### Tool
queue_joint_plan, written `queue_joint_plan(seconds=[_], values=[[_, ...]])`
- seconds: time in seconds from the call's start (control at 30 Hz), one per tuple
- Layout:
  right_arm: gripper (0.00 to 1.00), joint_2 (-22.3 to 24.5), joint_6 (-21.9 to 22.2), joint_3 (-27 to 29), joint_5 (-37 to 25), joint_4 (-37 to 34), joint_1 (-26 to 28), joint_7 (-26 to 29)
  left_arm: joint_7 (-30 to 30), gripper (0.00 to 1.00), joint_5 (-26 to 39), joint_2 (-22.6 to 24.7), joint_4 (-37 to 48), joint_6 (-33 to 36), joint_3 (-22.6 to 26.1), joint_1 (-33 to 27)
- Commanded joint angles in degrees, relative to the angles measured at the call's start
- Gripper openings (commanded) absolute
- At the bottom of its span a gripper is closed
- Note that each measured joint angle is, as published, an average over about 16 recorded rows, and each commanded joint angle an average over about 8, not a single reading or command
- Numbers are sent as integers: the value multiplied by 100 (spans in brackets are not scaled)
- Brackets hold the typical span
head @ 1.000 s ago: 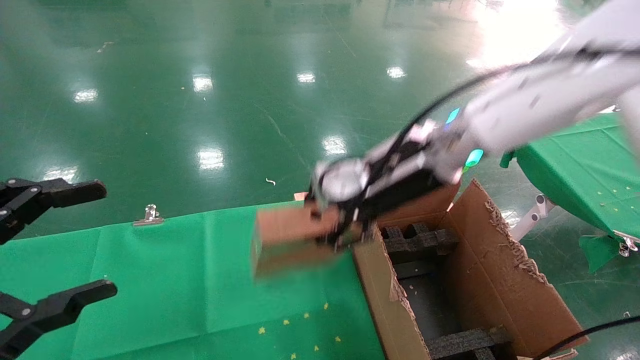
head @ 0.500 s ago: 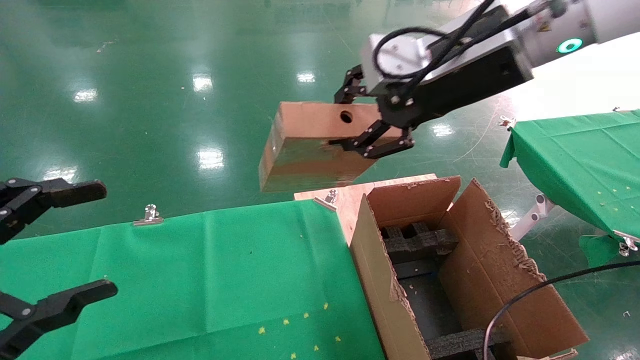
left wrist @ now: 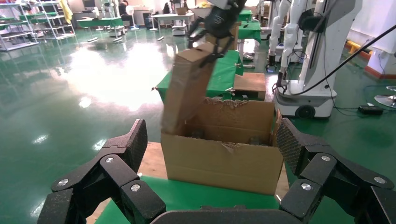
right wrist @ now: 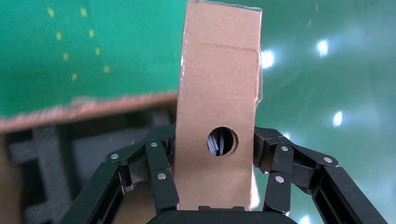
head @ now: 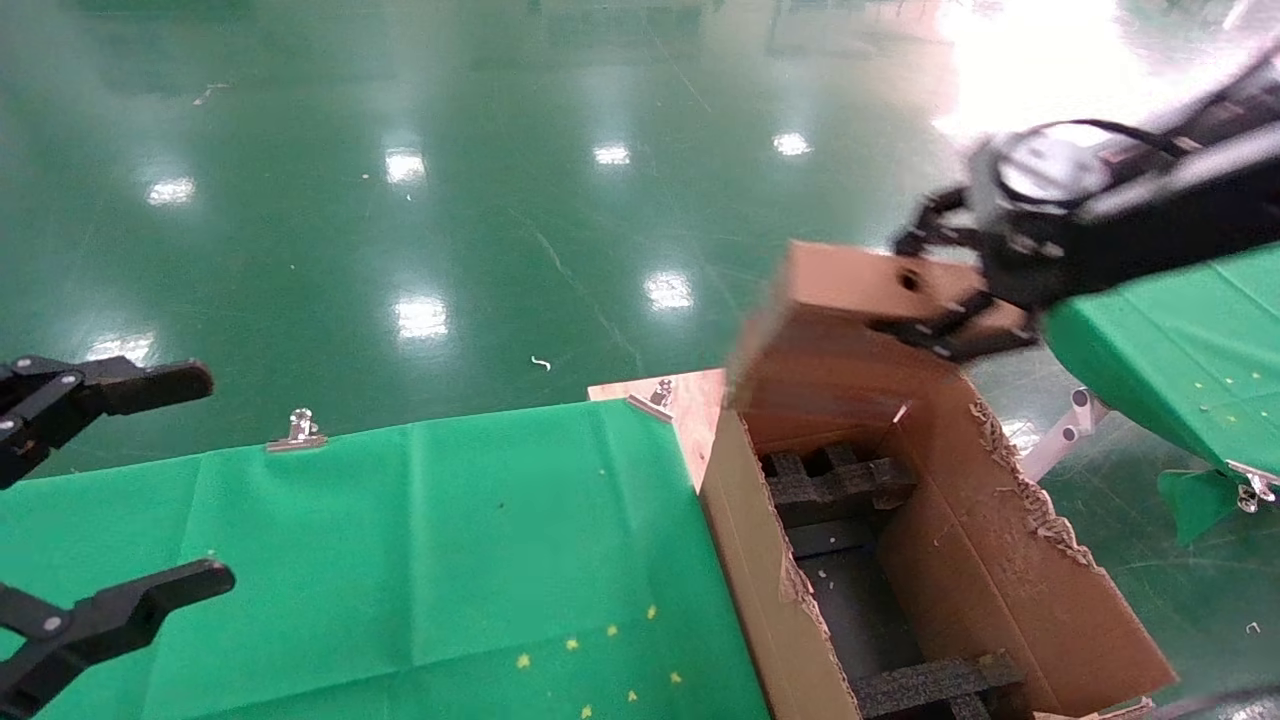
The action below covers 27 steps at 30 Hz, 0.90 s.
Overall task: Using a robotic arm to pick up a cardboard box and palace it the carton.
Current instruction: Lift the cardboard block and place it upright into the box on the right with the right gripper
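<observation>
Two grippers show, and only the right one is at work. The robotic arm (head: pixel 1180 190) reaches in from the right of the head view, well above the bench (head: pixel 400 540), its wrist pointing mostly down and tipped to the left. Its right gripper (head: pixel 950 290) is clamped on the cardboard box (head: pixel 850 310), one finger on each side of the end that bears the round hole; the right wrist view shows both fingers (right wrist: pixel 159 172) pressed against the box's (right wrist: pixel 219 93) sides, with the hole between them. The box hangs in the air, tilted, its free end lowest and hovering over the far left corner of the carton (head: pixel 960 560); in the left wrist view it (left wrist: pixel 187 88) slants down toward the carton's (left wrist: pixel 224 158) rim. Whether it touches the rim cannot be told. The carton stands open at the right end of the green-covered bench, black foam inserts (head: pixel 835 480) inside. The left gripper (head: pixel 100 500) is parked at the near left over the bench, fingers spread wide and holding nothing.
</observation>
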Motion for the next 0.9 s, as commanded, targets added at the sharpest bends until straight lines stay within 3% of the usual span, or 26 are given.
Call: queue_joint_plan(seconds=[0.03, 0.43, 0.9], values=[[0, 258, 4, -238, -3, 14, 106, 19, 0, 100, 0, 0, 0, 0, 0, 0], [0, 1103, 106, -1217, 0, 157, 330, 509, 0, 100, 0, 0, 0, 0, 0, 0], [0, 1103, 243, -1379, 16, 252, 208, 748, 0, 100, 0, -1, 2, -1, 0, 1]])
